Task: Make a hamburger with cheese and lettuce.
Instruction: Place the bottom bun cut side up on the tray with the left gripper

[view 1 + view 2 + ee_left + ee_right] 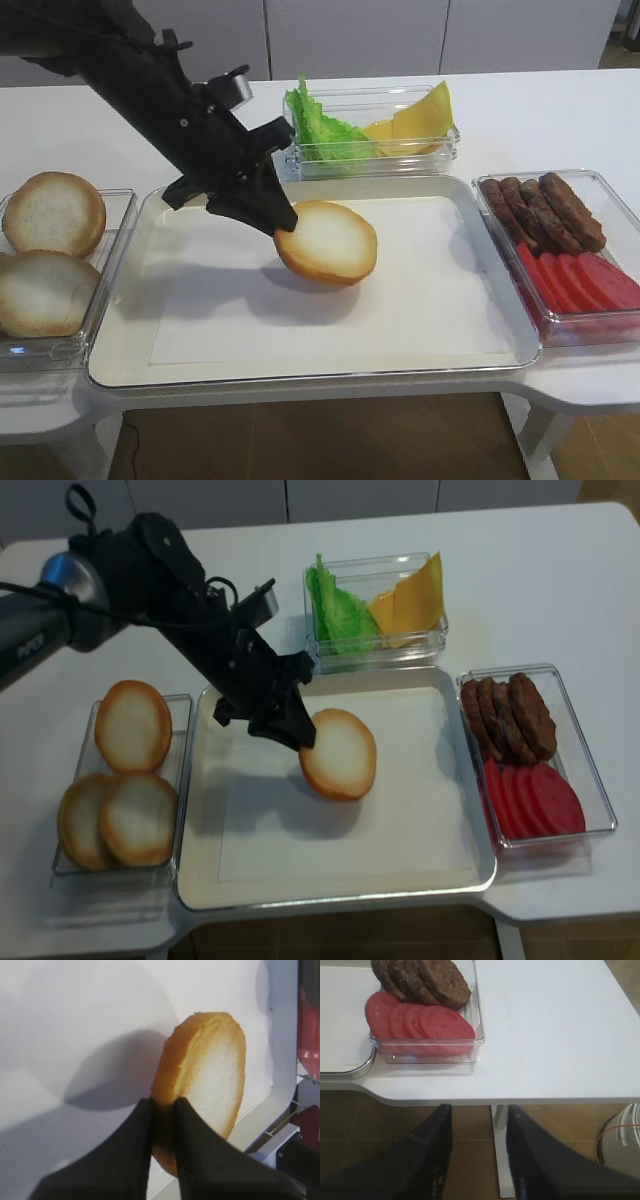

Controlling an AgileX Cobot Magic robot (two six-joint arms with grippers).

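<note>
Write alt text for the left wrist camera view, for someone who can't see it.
Close-up of the left pincer shut on the rim of the hamburger bun half, which is tilted on edge over the white tray, its pale cut face toward the right. The bun casts a shadow on the tray; red tomato slices show at the right edge.

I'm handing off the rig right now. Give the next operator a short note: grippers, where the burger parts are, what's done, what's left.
Left gripper: shut on the bun half, pinching its edge over the tray, cut face up; not released.
Right gripper: open, idle off the table's front edge, near the tomato and patty bin.
Lettuce and cheese: untouched in the rear bin.
Done: bun brought to the tray.
Left: release the bun, add cheese and lettuce.
</note>
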